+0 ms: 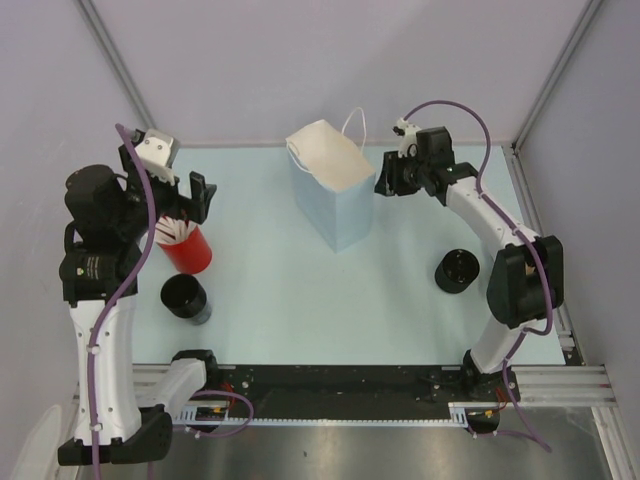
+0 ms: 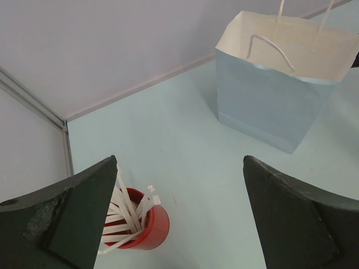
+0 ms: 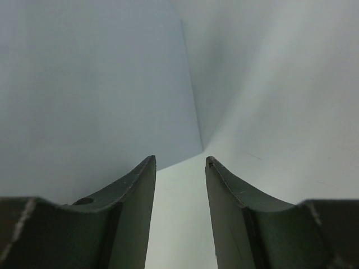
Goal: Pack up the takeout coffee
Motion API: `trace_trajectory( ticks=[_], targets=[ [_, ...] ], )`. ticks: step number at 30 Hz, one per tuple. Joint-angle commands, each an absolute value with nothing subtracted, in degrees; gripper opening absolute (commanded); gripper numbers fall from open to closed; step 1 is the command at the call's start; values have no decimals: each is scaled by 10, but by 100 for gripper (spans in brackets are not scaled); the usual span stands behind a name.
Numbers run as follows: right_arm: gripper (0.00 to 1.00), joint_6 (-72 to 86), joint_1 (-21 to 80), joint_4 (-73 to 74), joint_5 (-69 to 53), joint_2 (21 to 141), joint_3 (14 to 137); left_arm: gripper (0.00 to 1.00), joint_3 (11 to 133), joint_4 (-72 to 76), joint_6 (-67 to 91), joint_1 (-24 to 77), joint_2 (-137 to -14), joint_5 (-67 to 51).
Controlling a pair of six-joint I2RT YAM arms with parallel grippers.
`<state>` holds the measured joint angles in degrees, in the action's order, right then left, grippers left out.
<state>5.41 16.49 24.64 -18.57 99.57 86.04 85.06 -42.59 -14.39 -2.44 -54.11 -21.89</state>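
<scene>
Two short black cups stand on the table point(image 1: 300, 300). One point(image 1: 185, 297) is near left by the red straw cup point(image 1: 187, 248); the lidded coffee point(image 1: 457, 270) is at right. It looks light, thin-walled and slick: hold its body gently, upright. The left gripper point(image 2: 179, 162) gapes wide; the right gripper point(image 3: 180, 159), beside the crisp paper bag point(image 1: 335, 205), stands partly apart, empty.

Red straw cup point(image 2: 147, 227) half behind left fingers point(image 2: 67, 218), bag point(image 2: 269, 106) handles beyond top edge
</scene>
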Motion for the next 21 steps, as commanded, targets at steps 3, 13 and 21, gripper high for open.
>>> trace_trajectory(
  ticks=[3, 13, 21],
  targets=[
    [46, 95, 181, 193, -288, 1003, 857, 99, 847, -413, -133, -30, -536, -234],
    [46, 85, 226, 210, -299, 998, 835, 99, 846, -413, -132, -31, -533, -235],
    [46, 87, 257, 196, -308, 982, 799, 99, 846, -411, -132, -31, -534, -237]
  ],
)
